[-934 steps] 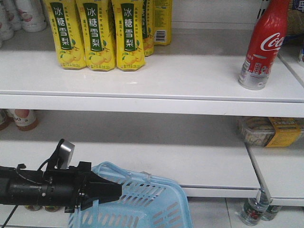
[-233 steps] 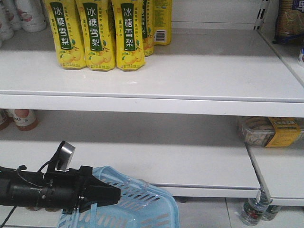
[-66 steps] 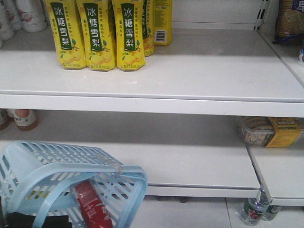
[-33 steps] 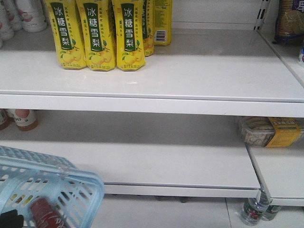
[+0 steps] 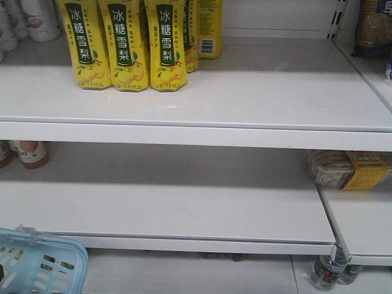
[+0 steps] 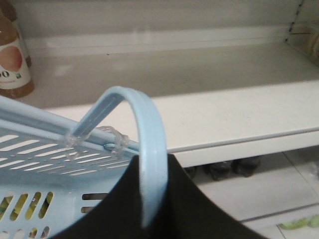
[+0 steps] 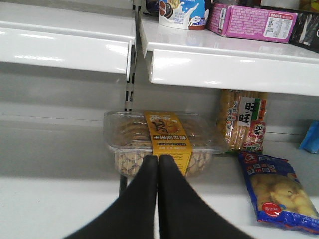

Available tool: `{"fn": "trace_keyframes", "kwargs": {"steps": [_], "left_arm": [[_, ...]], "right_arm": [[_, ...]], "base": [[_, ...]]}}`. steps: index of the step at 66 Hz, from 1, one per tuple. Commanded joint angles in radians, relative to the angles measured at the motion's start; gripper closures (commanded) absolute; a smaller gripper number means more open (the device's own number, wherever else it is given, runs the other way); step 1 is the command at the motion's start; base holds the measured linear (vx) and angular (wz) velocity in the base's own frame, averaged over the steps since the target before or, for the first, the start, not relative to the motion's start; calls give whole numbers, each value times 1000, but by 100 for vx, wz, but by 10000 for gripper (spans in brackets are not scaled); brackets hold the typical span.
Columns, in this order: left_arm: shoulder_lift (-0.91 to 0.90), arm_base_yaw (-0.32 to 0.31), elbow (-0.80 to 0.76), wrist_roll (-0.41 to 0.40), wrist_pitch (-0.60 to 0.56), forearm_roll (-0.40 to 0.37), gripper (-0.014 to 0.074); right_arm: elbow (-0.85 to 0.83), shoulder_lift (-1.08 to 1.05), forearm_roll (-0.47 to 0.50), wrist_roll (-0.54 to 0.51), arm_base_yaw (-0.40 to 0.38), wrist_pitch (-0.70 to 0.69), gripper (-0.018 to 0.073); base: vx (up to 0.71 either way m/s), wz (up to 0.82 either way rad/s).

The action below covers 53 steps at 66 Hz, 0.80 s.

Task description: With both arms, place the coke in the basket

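the light, stiff blue basket [image 5: 38,264] hangs by its smooth handle [image 6: 149,149] from the clenched left pincer [image 6: 154,209]; right pincer [image 7: 158,167] closed, empty.

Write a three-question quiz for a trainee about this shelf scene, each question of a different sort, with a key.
1. True or false: the right tool has its fingers pressed together with nothing between them.
2. Multiple choice: where does the basket show in the front view? A) on the top shelf, B) lower left corner, C) beside the snack tray.
3. Fill in: the left tool has the basket's blue ____ running over it.

Key: 1 true; 2 B; 3 handle. The yellow drink cartons stand on the top shelf, and the clear snack tray lies ahead of the right tool.
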Motion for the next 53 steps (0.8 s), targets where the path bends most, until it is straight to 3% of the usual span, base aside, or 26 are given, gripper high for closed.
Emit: {"fn": "trace_keyframes", "kwargs": {"steps": [1, 17, 40, 53], "left_arm": [[3, -3, 11, 0, -289, 51, 602], [-74, 15, 140, -8, -472, 153, 602], [-194, 99, 139, -18, -359, 159, 602], [-214, 102, 140, -18, -346, 203, 602]], "right_arm": [[-27, 20, 1, -4, -5, -79, 569], [-27, 20, 1, -4, -5, -79, 569], [-27, 20, 1, -4, -5, -79, 569], [-27, 20, 1, -4, -5, -79, 569]], "base": [[0, 0], [0, 0], [0, 0], [0, 0]]}}
